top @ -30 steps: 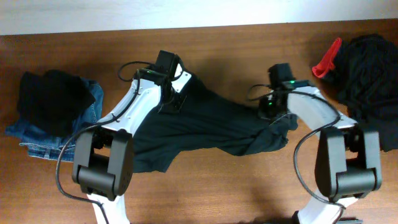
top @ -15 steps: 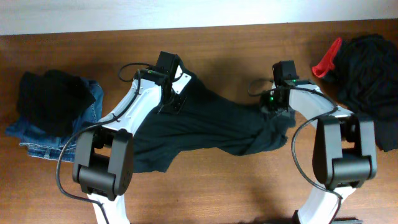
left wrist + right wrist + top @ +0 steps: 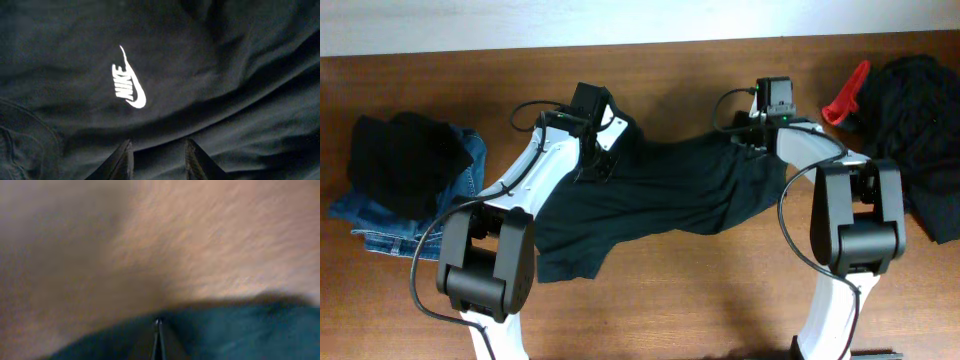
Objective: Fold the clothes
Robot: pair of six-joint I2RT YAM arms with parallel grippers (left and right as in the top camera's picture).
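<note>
The very dark T-shirt [image 3: 660, 195] lies spread across the middle of the wooden table, between my two grippers. My left gripper [image 3: 592, 160] sits at its upper left part. In the left wrist view the fingers [image 3: 157, 150] are held apart over the cloth [image 3: 225, 60] just below the white chest logo [image 3: 129, 85]. My right gripper [image 3: 761, 140] is at the shirt's upper right corner. In the right wrist view its fingers [image 3: 158, 325] are pressed together on the teal-black fabric edge [image 3: 240, 335], with bare table beyond.
A pile of dark clothes [image 3: 915, 110] with a red item [image 3: 847, 95] lies at the far right. Folded jeans with a black garment on top [image 3: 410, 170] lie at the left. Bare wood [image 3: 670, 310] shows in front of the shirt.
My right gripper moved toward the table's far edge, pulling the shirt's bunched right side out flat and taut. The left gripper stayed put.
</note>
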